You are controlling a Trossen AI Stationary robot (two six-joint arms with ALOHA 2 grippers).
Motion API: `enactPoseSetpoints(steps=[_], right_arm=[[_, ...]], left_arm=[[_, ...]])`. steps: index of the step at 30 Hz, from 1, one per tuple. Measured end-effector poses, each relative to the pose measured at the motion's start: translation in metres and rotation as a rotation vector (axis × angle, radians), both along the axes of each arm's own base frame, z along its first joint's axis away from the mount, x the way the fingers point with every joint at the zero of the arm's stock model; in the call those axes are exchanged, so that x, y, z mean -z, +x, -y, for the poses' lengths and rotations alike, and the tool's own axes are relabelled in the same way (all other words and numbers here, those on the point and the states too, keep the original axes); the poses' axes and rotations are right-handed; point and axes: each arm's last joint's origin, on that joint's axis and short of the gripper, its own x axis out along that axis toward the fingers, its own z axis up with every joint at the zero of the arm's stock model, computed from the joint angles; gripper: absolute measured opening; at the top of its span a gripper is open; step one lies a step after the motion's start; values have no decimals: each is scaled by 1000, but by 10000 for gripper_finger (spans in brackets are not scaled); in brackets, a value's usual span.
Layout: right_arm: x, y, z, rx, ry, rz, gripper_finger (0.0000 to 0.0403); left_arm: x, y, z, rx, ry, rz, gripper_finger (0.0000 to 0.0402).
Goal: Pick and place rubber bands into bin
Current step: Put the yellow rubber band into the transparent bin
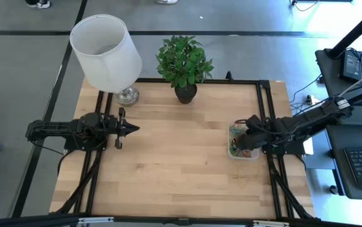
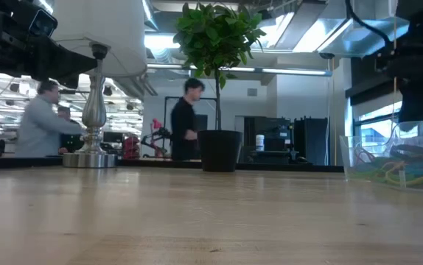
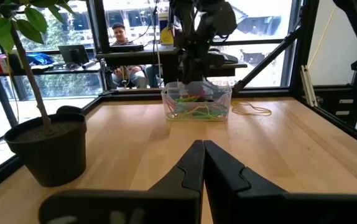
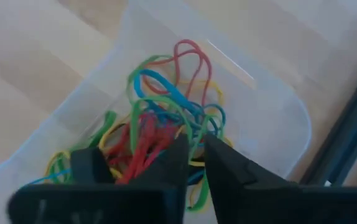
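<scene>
The bin (image 1: 243,142) is a clear tray near the table's right edge and holds several rubber bands (image 4: 166,118) in red, green, blue and yellow. It also shows in the low view (image 2: 396,158) and the left wrist view (image 3: 197,104). My right gripper (image 4: 195,142) hangs just above the bands inside the bin (image 1: 242,140), its fingers almost together. One yellow band (image 1: 241,179) lies loose on the table on the near side of the bin. My left gripper (image 1: 132,128) is shut and empty over the table's left half. My right gripper points down into the bin, and a green band (image 4: 194,127) runs up to its fingertips. I cannot tell whether the fingers pinch it or only stand over it.
A white-shaded lamp (image 1: 108,53) stands at the far left and a potted plant (image 1: 184,63) at the far middle. Black frame rails (image 1: 266,120) run beside the bin. Bare wood lies between the two arms. People show in the room beyond the table.
</scene>
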Motion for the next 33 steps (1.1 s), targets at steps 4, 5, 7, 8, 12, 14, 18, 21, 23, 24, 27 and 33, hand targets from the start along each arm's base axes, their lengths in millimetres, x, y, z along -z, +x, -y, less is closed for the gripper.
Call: enactPoseSetpoints(steps=[4, 5, 7, 8, 12, 14, 18, 21, 23, 24, 27, 33], right_arm=[[2, 2, 3, 35, 11, 11, 85], [2, 2, 4, 38, 11, 12, 95], [-1, 2, 5, 46, 12, 10, 115], [-3, 2, 5, 48, 17, 6, 124], [-20, 1, 3, 34, 107, -36, 150], [-30, 2, 0, 14, 180, -39, 154], [-50, 7, -10, -51, 291, 25, 148], [-59, 12, -22, -120, 330, 111, 135], [-61, 14, -31, -142, 372, 166, 125], [-62, 14, -35, -143, 392, 183, 120], [-58, 15, -51, -122, 448, 196, 104], [-39, 20, -92, -172, 474, 126, 69]], left_arm=[[0, 0, 0, 0, 0, 0, 6], [0, 0, 0, 0, 0, 0, 6], [0, 0, 0, 0, 0, 0, 6], [0, 0, 0, 0, 0, 0, 6], [0, 0, 0, 0, 0, 0, 6], [0, 0, 0, 0, 0, 0, 6], [0, 0, 0, 0, 0, 0, 6], [0, 0, 0, 0, 0, 0, 6], [0, 0, 0, 0, 0, 0, 6], [0, 0, 0, 0, 0, 0, 6], [0, 0, 0, 0, 0, 0, 6], [0, 0, 0, 0, 0, 0, 6]])
